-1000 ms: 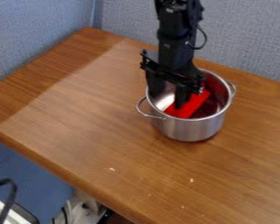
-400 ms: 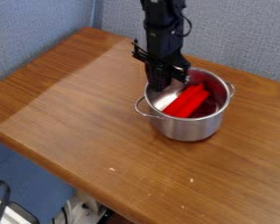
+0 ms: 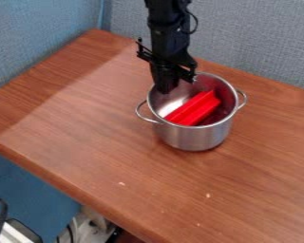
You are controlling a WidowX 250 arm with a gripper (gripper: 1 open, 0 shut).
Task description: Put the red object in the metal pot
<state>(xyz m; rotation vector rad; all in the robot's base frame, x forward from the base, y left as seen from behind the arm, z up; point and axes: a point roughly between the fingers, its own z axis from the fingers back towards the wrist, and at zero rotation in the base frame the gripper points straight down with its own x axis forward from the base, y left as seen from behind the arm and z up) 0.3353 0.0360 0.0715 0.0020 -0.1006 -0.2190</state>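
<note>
Red object [image 3: 197,106] was seen lying tilted inside the metal pot [image 3: 193,135], one end leaning against the far inner wall. Gripper [image 3: 169,84] was positioned at the pot's left rim, pointed down, nothing gripped; jaw gap couldn't be told. Pot was set on a wooden bench [image 3: 79,104]; blue-grey partition wall [image 3: 256,38] behind.

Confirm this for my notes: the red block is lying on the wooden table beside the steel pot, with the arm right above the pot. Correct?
Not quite. The red block is inside the steel pot, leaning against its inner wall, not on the wooden table. The camera view shows this. The arm is indeed above the pot.
</note>
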